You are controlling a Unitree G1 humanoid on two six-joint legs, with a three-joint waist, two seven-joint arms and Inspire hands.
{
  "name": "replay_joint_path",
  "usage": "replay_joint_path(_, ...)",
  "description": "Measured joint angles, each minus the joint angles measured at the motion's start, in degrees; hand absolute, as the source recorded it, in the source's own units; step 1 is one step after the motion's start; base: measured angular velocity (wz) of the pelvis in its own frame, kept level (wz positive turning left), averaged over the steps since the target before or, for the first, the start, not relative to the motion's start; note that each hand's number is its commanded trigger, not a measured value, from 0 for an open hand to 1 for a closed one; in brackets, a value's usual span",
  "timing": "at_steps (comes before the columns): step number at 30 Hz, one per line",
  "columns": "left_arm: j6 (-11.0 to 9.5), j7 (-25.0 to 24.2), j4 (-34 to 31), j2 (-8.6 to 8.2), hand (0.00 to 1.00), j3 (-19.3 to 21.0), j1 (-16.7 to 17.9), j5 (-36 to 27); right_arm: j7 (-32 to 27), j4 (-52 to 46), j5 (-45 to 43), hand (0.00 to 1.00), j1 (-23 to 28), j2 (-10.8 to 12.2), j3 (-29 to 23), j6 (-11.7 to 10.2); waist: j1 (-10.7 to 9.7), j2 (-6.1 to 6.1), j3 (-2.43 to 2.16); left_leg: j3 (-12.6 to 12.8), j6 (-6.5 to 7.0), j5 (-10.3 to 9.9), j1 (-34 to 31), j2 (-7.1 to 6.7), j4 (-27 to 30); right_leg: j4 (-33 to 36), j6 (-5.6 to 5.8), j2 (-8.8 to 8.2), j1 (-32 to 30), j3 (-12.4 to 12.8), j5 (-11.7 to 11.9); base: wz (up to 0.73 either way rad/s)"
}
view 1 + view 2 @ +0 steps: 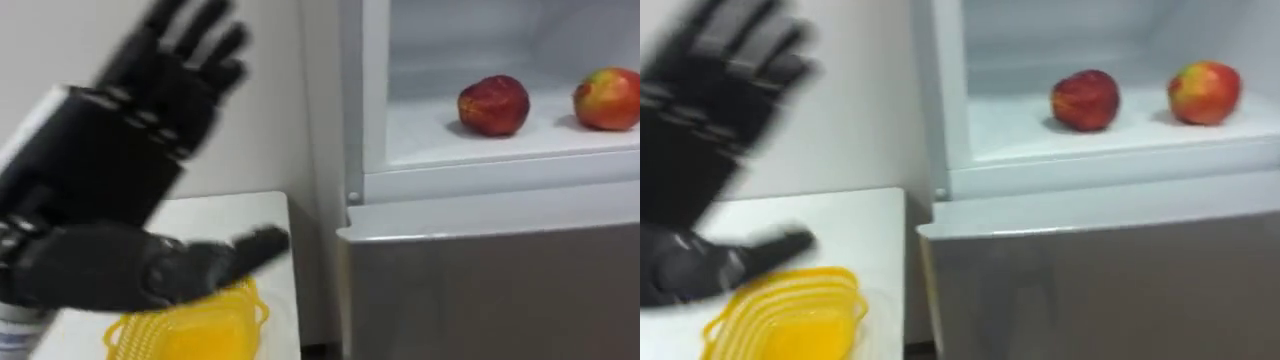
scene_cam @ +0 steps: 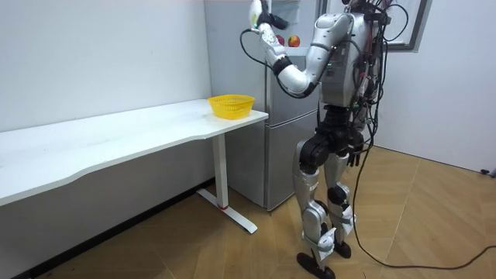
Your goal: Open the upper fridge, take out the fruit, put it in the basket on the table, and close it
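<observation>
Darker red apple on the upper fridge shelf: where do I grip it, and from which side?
Best wrap the red apple round its widest middle, coming straight in from the open front. It sits near the front of the shelf with free space around it, the second apple apart on its right. The left hand is open.

Left robot hand raised high, fingers straight and spread, thumb out

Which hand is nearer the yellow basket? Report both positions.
Left. The left hand is raised open above the yellow basket; the right hand hangs at the robot's hip, well away.
</observation>
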Motion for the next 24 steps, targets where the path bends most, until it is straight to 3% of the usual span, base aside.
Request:
replay_joint_path(2,-2.52,7.32,-0.08,-1.81,0.00,3.84,2.03,4.80,-1.26,-0.37,-0.19,0.00,0.36,0.16,-0.35,-0.09,0.22,0.07,-0.11,-1.24,0.01,0.01,0.08,-0.23,0.14,-0.05,0.07,-0.29,0.65,-1.18,-0.25,0.32)
replay_joint_path(5,-2.60,15.90,0.06,-4.43,0.00,8.35,5.48,10.28,-2.80,-2.13,-0.11,0.00,1.46,0.38,-1.16,-0.12,1.53,0.63,-0.41,-1.81,0.03,0.00,0.09,-0.44,0.17,-0.03,0.08,-0.42,0.84,-2.13,-0.26,0.08)
replay_joint_path(7,-2.63,20.48,0.47,-5.29,0.00,10.64,7.78,13.18,-3.15,-2.44,-0.22,0.00,1.94,0.39,-1.18,-0.06,1.72,0.73,-0.41,-2.15,0.04,0.01,0.15,-0.78,0.25,-0.01,0.08,-0.48,1.04,-2.41,-0.30,0.09)
replay_joint_path(10,-2.83,26.79,6.29,-5.32,0.00,12.51,10.87,19.32,-3.13,-2.44,-0.20,0.00,2.73,0.39,-2.55,0.04,1.28,1.54,0.29,-3.77,0.06,-0.01,1.57,-0.82,0.17,-0.10,0.19,-0.72,2.91,-3.40,-0.67,0.20)
replay_joint_path(11,-2.77,28.75,9.33,-5.35,0.00,12.47,12.45,19.52,-3.07,-2.45,-0.21,0.00,2.95,0.39,-2.71,0.28,1.34,0.97,0.46,-4.14,0.10,-0.08,1.76,-1.01,-0.07,-0.01,0.25,-0.93,3.12,-3.33,-1.12,0.21)
replay_joint_path(12,-2.72,29.62,10.68,-5.38,0.00,12.45,13.63,19.57,-3.04,-2.75,-0.23,0.00,2.76,0.38,-2.75,0.63,1.46,1.29,0.24,-4.19,0.11,-0.09,1.75,-1.10,-0.14,0.08,0.19,-0.99,3.07,-3.29,-1.28,0.00)
replay_joint_path(13,-2.63,31.19,13.50,-5.43,0.00,12.30,16.51,19.89,-2.96,-3.54,-0.21,0.00,2.72,0.40,-2.93,0.99,1.39,0.87,0.39,-4.21,0.12,-0.09,1.48,-1.35,-0.14,0.05,0.03,-1.21,2.83,-3.27,-1.62,-0.05)
replay_joint_path(14,-2.50,32.33,17.33,-5.88,0.00,11.84,18.79,19.92,-2.61,-4.09,-0.30,0.00,3.09,0.34,-3.41,1.11,1.27,0.57,0.25,-4.26,0.12,-0.05,1.22,-1.64,0.01,-0.02,-0.13,-1.39,2.76,-3.37,-1.84,0.00)
replay_joint_path(15,-2.25,32.65,19.57,-6.34,0.00,11.61,19.77,19.93,-2.45,-4.13,-0.48,0.00,3.12,0.24,-3.42,1.17,1.29,0.91,0.22,-4.39,0.12,-0.05,1.14,-1.82,0.14,-0.02,-0.13,-1.38,2.80,-3.42,-1.85,0.05)
replay_joint_path(17,-1.78,34.11,28.84,-8.57,0.00,10.02,22.69,19.86,-1.86,-4.05,0.22,0.00,3.46,0.17,-3.44,1.20,0.87,0.60,0.14,-5.22,0.12,-0.04,1.21,-1.85,0.30,-0.01,-0.18,-1.42,3.12,-3.93,-1.89,0.11)
replay_joint_path(18,-1.77,34.56,31.48,-8.75,0.00,9.29,23.39,19.87,-1.66,-4.05,0.44,0.00,3.57,0.17,-3.46,1.19,0.76,0.46,0.15,-5.32,0.11,-0.04,1.21,-1.85,0.30,0.00,-0.22,-1.43,3.17,-4.00,-1.94,0.12)
replay_joint_path(20,-1.64,35.19,43.15,-9.64,0.00,6.52,25.43,19.90,-0.30,-4.17,0.06,0.00,3.57,0.20,-4.72,1.26,0.39,-0.19,0.11,-5.90,0.09,-0.05,1.19,-1.87,0.38,-0.13,-0.24,-1.52,3.48,-4.88,-2.02,0.13)
replay_joint_path(21,-1.63,35.17,45.93,-9.93,0.00,5.93,25.79,19.91,0.09,-4.20,0.06,0.00,3.77,0.24,-5.18,1.22,0.39,0.08,0.13,-6.02,0.09,-0.05,1.25,-1.87,0.34,-0.23,-0.25,-1.53,3.63,-4.91,-2.07,0.10)
replay_joint_path(22,-1.69,35.07,52.04,-10.03,0.00,4.29,26.42,19.89,0.73,-4.15,0.10,0.00,3.84,0.28,-5.68,1.23,0.30,-0.55,0.15,-6.08,0.08,-0.06,1.34,-1.84,0.35,-0.62,-0.27,-1.54,3.94,-4.98,-2.11,0.04)
replay_joint_path(23,-1.41,34.67,57.93,-10.41,0.00,3.31,26.53,19.64,1.12,-4.04,0.20,0.00,3.79,0.27,-6.14,1.23,0.19,-0.51,-0.04,-6.08,0.05,-0.14,1.32,-1.85,0.46,-0.79,-0.27,-1.52,4.00,-4.95,-2.11,0.00)
replay_joint_path(24,-1.26,34.67,60.35,-10.70,0.00,2.78,26.59,19.48,1.29,-4.02,0.29,0.00,3.57,0.27,-6.46,1.23,0.09,-0.77,-0.01,-6.13,0.05,-0.15,1.29,-1.87,0.45,-0.83,-0.27,-1.51,3.99,-4.88,-2.11,0.00)
